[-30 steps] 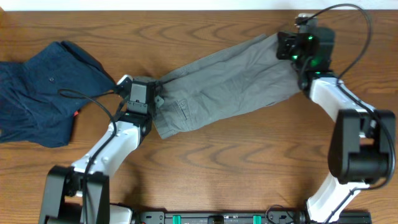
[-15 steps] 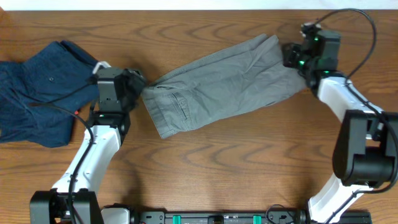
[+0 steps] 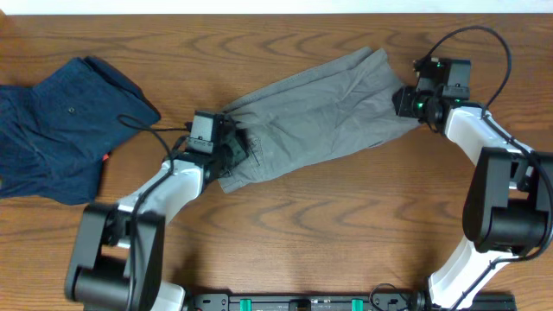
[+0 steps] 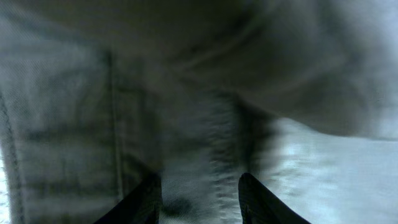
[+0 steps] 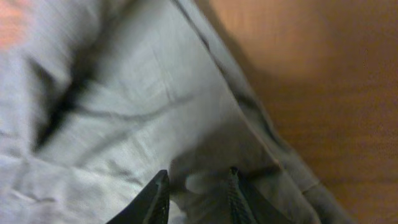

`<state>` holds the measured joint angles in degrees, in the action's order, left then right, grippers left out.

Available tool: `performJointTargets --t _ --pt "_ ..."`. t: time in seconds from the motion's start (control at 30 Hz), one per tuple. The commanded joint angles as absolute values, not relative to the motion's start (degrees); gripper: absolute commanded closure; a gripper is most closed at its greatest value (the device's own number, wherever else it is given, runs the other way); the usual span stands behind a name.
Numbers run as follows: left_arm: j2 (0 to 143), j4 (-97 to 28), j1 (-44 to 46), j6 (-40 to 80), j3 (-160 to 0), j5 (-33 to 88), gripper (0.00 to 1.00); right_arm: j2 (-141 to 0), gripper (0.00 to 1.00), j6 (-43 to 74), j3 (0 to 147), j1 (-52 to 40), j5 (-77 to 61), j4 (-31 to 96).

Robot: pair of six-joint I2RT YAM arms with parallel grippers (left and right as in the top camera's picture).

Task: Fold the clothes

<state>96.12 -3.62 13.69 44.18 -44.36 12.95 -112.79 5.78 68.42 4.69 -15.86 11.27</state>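
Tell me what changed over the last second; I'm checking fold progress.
The left gripper swung out left, then came back onto the waist end of the shorts. The right gripper slid toward the robot along the other end. The blue garment stayed put.

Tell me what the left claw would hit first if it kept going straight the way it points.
The grey shorts. The left gripper points into the cloth, which fills its wrist view, a seam between its open fingers. It looks nearly touching, though depth is unclear.
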Motion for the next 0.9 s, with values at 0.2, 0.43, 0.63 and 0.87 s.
performJointTargets --t 0.2,0.43,0.63,0.87 --pt "100.29 -13.28 13.74 42.65 -44.45 16.38 0.58 -115.11 0.81 4.23 68.47 4.19 -5.17 24.99" --pt "100.25 -33.15 12.56 37.17 -44.45 24.49 0.58 -115.09 0.99 14.13 68.47 4.67 6.09 43.20" --pt "100.03 -47.59 12.12 28.95 -44.45 24.64 0.60 -114.96 0.99 18.52 68.47 5.34 6.22 57.60" --pt "94.08 -48.56 12.12 27.42 -44.66 24.62 0.59 -107.94 0.99 18.81 68.47 5.56 4.21 60.58"
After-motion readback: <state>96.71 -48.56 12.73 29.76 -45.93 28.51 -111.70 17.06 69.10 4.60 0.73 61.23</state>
